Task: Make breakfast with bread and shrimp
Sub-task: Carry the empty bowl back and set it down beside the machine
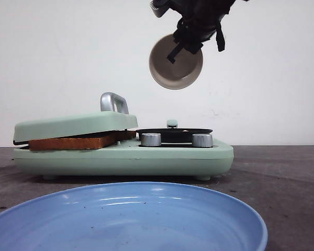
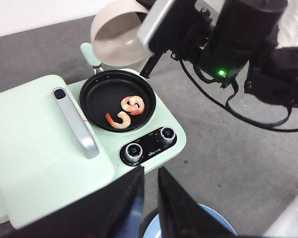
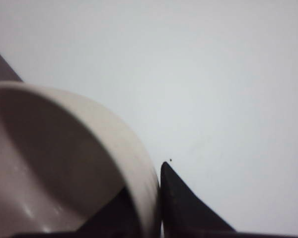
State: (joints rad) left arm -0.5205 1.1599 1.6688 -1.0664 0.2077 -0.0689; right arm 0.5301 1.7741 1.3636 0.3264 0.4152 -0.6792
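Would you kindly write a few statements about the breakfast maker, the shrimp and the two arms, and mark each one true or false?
1. Two shrimp lie in the black pan. True.
2. The right gripper holds a beige bowl tipped on its side above the appliance. True.
3. The bread sits on the blue plate. False: it is under the green lid of the breakfast maker.
4. The left gripper is shut on a shrimp. False: its jaws stand slightly apart, holding nothing.
5. The bowl still has shrimp in it. False: its visible inside is bare.
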